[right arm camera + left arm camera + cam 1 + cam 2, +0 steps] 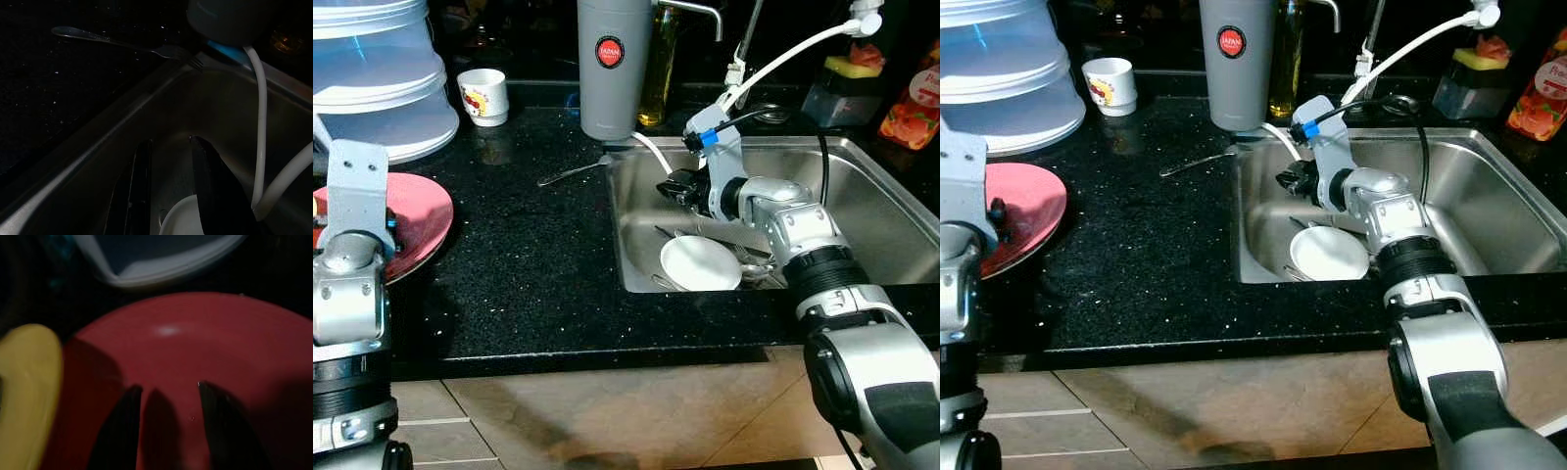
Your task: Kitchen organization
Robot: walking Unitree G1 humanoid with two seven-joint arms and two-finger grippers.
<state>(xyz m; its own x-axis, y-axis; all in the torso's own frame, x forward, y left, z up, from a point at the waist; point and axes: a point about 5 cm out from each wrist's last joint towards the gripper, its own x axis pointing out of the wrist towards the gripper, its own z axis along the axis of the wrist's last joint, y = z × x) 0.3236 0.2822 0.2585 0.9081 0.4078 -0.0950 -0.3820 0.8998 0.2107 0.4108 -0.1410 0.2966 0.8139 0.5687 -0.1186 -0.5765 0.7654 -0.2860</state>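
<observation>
Over the sink (862,166), the right gripper (674,184) is hovering with fingers apart above a white bowl (701,263). A fork (574,172) is lying on the counter (538,264), its tines at the sink's edge. The left gripper (168,396) is hovering, fingers apart, over a red plate (419,217).

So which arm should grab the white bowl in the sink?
Probably the right. The right gripper already hangs open inside the sink, just above the bowl. The left gripper is far off, over the red plate.
</observation>
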